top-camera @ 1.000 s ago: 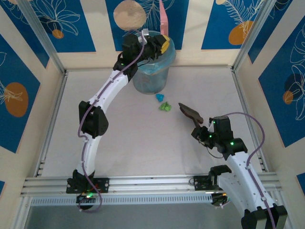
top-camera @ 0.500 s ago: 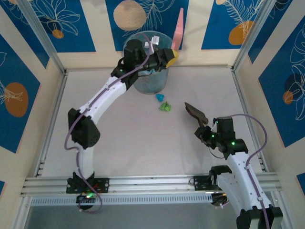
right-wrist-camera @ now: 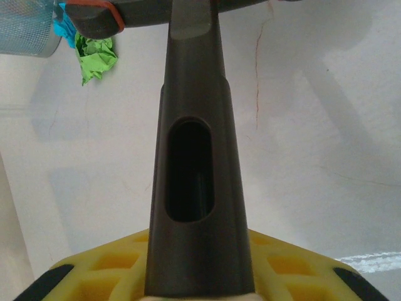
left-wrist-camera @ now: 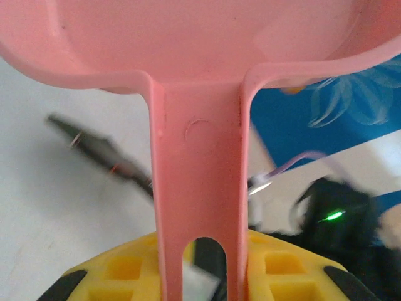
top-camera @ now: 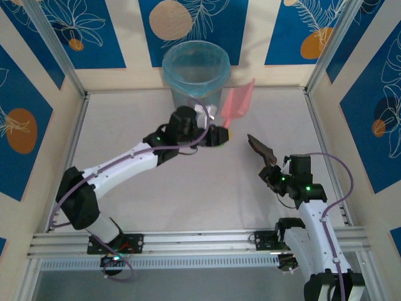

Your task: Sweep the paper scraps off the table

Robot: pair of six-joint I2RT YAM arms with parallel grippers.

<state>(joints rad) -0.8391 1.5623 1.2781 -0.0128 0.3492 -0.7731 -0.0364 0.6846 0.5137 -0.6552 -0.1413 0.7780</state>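
Our left claw (top-camera: 220, 135) is clamped on the handle of the pink dustpan (top-camera: 238, 102), whose pan stands tilted and, as far as we can tell, off the tabletop (top-camera: 156, 200). Our right claw (top-camera: 274, 174) is closed tight on the handle of the dark brush (top-camera: 260, 148). The paper scraps (right-wrist-camera: 95, 58) we can make out, a green wad with a cyan one (right-wrist-camera: 62, 28) touching it, lie on the tabletop just beside the base of the blue bucket (top-camera: 196, 66), beyond the brush head. We judge several risks from here. If the pan's lip lands tilted, the wads will slip under it. These scraps look light, so a hard stroke could flick them away. Both arms must meet near the bucket, so they could knock it or each other.
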